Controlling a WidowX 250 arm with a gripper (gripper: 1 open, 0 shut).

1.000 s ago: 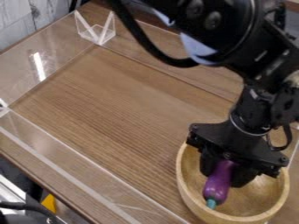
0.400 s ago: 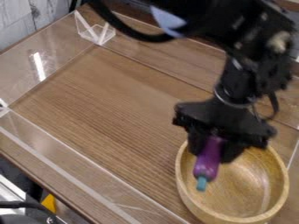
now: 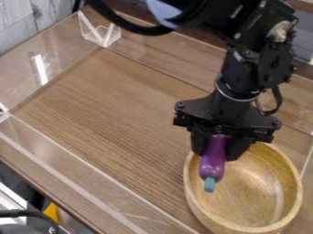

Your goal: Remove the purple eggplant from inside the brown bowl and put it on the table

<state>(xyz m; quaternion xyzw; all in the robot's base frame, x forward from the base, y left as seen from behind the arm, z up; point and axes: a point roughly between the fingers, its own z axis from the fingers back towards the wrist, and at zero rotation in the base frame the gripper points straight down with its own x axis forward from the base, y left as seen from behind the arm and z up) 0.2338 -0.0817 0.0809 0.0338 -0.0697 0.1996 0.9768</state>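
Observation:
My gripper (image 3: pixel 219 149) points down over the left rim of the brown bowl (image 3: pixel 272 203), at the lower right of the camera view. Its black fingers are closed on the upper end of the purple eggplant (image 3: pixel 213 164), which hangs nearly upright. The eggplant's teal stem tip (image 3: pixel 210 186) points down and hangs over the left part of the bowl's inside. The bowl's light-tan inside holds nothing else. The table (image 3: pixel 116 110) spreads out to the left of the bowl.
Low clear acrylic walls (image 3: pixel 49 160) edge the tabletop on the left and along the front. A clear corner piece (image 3: pixel 101 30) stands at the back left. The black arm (image 3: pixel 251 55) rises from the gripper to the top of the frame.
The gripper has lifted the eggplant out of the bowl's middle and carried it left, toward the bowl's left rim. The wrist has rolled a little.

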